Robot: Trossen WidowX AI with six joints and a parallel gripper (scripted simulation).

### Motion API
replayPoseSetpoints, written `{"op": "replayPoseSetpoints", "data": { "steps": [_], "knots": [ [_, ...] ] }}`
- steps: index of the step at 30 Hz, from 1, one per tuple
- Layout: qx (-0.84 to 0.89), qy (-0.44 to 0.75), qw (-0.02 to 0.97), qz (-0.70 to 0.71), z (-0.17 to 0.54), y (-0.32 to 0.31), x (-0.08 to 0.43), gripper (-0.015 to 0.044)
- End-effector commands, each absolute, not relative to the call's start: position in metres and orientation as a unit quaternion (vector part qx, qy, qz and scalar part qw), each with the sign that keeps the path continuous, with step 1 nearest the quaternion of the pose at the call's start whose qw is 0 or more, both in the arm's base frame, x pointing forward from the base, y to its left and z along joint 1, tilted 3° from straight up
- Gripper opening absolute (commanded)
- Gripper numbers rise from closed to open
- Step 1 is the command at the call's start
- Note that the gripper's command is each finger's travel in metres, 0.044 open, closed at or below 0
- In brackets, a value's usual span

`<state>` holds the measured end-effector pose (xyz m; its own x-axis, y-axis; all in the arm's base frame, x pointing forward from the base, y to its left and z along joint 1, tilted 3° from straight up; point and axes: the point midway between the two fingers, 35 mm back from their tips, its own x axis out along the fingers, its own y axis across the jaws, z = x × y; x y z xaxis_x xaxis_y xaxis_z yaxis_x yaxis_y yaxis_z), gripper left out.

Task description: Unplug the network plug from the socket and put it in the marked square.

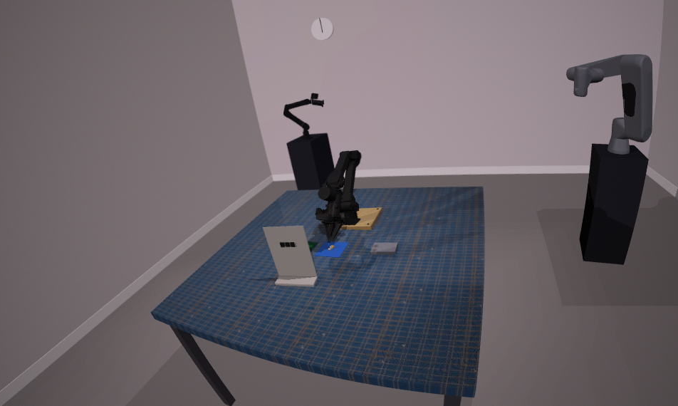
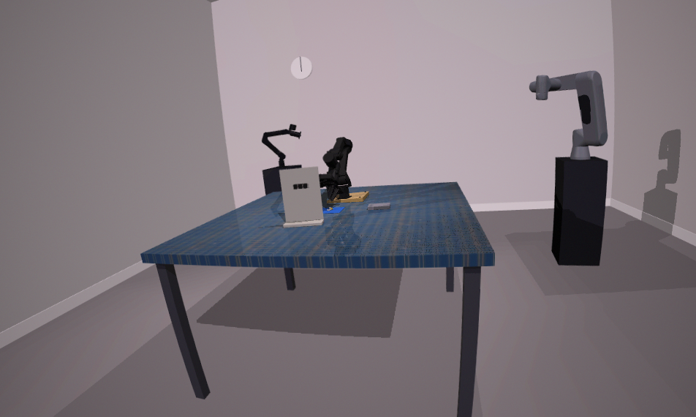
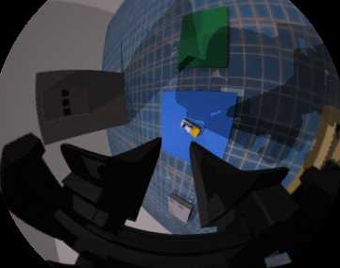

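Note:
The small clear plug with a yellow part lies on the blue marked square, well within its edges. My gripper is open, with nothing between its fingers. In the wrist view its fingertips stand apart, with the plug beyond them near the right fingertip; in the top view the tips are just above the plug. The upright white panel has three dark sockets, and no plug shows in them.
A green patch lies beside the blue square, partly behind the panel in the top view. A flat grey box lies on its other side. The wooden base board is under my arm's base.

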<state>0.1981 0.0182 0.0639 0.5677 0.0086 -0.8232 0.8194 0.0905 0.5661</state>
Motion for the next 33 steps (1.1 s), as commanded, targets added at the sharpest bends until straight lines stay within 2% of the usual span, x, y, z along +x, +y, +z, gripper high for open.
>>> {"op": "replayPoseSetpoints", "data": {
  "steps": [1, 33],
  "knots": [
    [0.600, 0.342, 0.653, -0.312, 0.071, 0.018, 0.199, 0.0156],
    [0.600, 0.342, 0.652, -0.312, 0.111, 0.020, 0.198, 0.0156]
  ]
}}
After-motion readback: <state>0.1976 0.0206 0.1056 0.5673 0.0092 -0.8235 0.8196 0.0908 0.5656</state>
